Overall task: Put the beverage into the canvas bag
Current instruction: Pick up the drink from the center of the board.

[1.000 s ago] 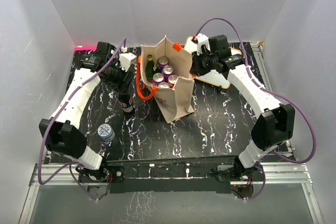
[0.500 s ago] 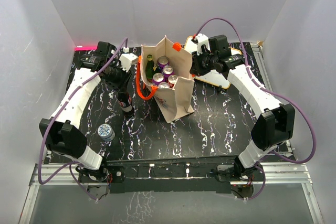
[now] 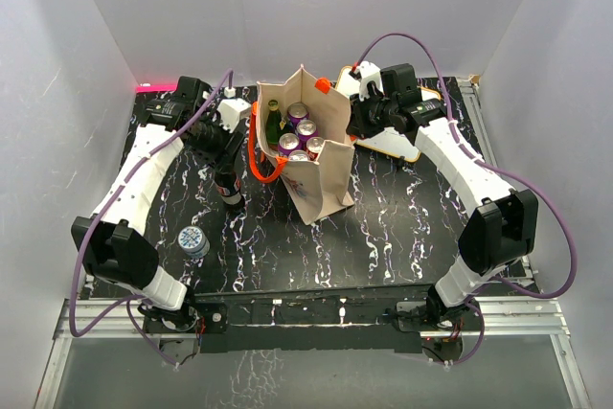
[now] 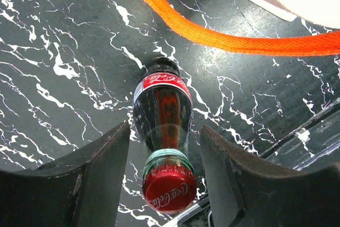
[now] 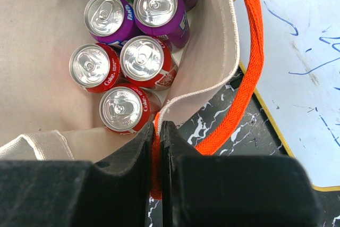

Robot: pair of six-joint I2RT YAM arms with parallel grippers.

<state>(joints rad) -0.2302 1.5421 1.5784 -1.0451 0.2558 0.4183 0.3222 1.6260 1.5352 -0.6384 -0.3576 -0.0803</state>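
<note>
A Coca-Cola glass bottle (image 3: 228, 189) with a red cap stands upright on the black marble table, left of the canvas bag (image 3: 321, 189). My left gripper (image 3: 227, 146) is open and hangs over the bottle. In the left wrist view its fingers (image 4: 101, 158) stand either side of the bottle's neck (image 4: 162, 115) without touching it. My right gripper (image 3: 352, 126) is shut on the bag's rim and orange strap (image 5: 158, 126) and holds the bag's mouth open. Inside the bag (image 5: 48, 35) are several red and purple cans (image 5: 146, 59) and a green bottle (image 3: 273, 122).
A bottle with a blue cap (image 3: 193, 241) stands near the front left. A white board with a yellow edge (image 3: 407, 146) lies behind the bag under my right arm. An orange strap (image 4: 223, 38) hangs from the bag's rim beside the cola bottle.
</note>
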